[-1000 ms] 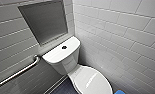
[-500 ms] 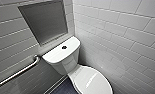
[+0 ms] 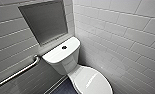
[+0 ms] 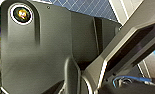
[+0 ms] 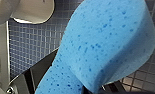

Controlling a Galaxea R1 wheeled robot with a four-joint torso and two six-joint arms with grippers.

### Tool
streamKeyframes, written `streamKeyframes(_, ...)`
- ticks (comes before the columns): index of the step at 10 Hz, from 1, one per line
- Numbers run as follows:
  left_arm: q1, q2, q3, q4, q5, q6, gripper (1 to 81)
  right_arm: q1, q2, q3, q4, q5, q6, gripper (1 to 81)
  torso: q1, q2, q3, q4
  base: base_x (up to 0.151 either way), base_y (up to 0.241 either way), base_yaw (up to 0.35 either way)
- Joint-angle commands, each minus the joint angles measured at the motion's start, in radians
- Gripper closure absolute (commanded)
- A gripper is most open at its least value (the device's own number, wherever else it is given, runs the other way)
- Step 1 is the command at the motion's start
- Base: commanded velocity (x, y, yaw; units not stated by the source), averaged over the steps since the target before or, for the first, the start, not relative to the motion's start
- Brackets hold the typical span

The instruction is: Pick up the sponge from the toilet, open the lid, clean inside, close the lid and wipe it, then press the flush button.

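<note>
Sponge clamped in right end effector above blue tiles; lid down; left end effector grip: cannot tell

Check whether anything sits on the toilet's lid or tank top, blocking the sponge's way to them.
Nothing visible does: the lid lies shut and bare, and the toilet's tank top carries just its flush button.

Restroom. Evidence: white ceramic toilet set in corner, white brick-laid wall tiles, metal grab bar on left wall, grey flat panel above tank, dark blue mosaic floor.
</note>
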Motion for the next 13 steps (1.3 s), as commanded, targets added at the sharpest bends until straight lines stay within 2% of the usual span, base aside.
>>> streamKeyframes(1, -0.117, -0.103, 0.099, -0.008, 0.072, -0.057, 1.0, -0.158, 0.129, -0.14, -0.15, 0.051, 0.0, 81.1, 0.063, -0.098, 0.0, 0.0, 0.0, 0.0, 0.0)
streamKeyframes(3, -0.177, -0.117, 0.111, -0.008, 0.098, -0.109, 1.0, -0.201, 0.194, -0.192, -0.215, 0.053, 0.0, 81.1, 0.103, -0.162, 0.0, 0.0, 0.0, 0.0, 0.0)
streamKeyframes(4, -0.2, -0.122, 0.111, -0.008, 0.124, -0.154, 1.0, -0.217, 0.218, -0.204, -0.239, 0.053, -0.001, 81.1, 0.06, -0.098, 0.0, 0.0, 0.0, 0.0, 0.0)
streamKeyframes(5, -0.217, -0.123, 0.111, -0.006, 0.138, -0.174, 1.0, -0.226, 0.229, -0.216, -0.247, 0.053, -0.001, 81.1, 0.079, -0.128, 0.0, -0.027, 0.0, 0.0, 0.0)
streamKeyframes(6, -0.235, -0.123, 0.108, -0.011, 0.138, -0.187, 1.0, -0.231, 0.23, -0.222, -0.249, 0.068, -0.001, 81.1, 0.083, -0.135, 0.0, -0.083, 0.0, 0.0, 0.0)
streamKeyframes(7, -0.257, -0.123, 0.105, -0.02, 0.138, -0.2, 1.0, -0.237, 0.23, -0.227, -0.249, 0.085, -0.001, 81.1, 0.087, -0.145, 0.0, -0.093, 0.0, 0.0, 0.0)
streamKeyframes(8, -0.278, -0.122, 0.108, -0.046, 0.14, -0.2, 1.0, -0.241, 0.232, -0.232, -0.249, 0.085, -0.001, 81.1, 0.09, -0.15, 0.001, -0.114, 0.0, 0.0, 0.0)
streamKeyframes(9, -0.303, -0.117, 0.107, -0.089, 0.141, -0.2, 1.0, -0.251, 0.235, -0.241, -0.249, 0.085, -0.001, 81.1, 0.092, -0.151, 0.001, -0.062, 0.0, 0.0, 0.0)
streamKeyframes(10, -0.332, -0.111, 0.11, -0.13, 0.149, -0.2, 1.0, -0.267, 0.235, -0.251, -0.25, 0.085, -0.001, 81.1, 0.092, -0.151, 0.001, -0.088, 0.0, 0.0, 0.0)
streamKeyframes(11, -0.364, -0.097, 0.107, -0.156, 0.186, -0.2, 1.0, -0.286, 0.247, -0.282, -0.25, 0.082, 0.0, 81.1, 0.092, -0.151, 0.001, -0.111, 0.0, 0.0, 0.0)
streamKeyframes(12, -0.392, -0.077, 0.099, -0.177, 0.218, -0.2, 1.0, -0.303, 0.266, -0.316, -0.25, 0.08, 0.002, 81.1, 0.092, -0.151, 0.001, -0.12, 0.0, 0.0, 0.0)
streamKeyframes(13, -0.409, -0.053, 0.085, -0.183, 0.233, -0.2, 1.0, -0.319, 0.289, -0.356, -0.252, 0.076, 0.0, 81.1, 0.092, -0.151, 0.001, -0.12, 0.0, 0.0, 0.0)
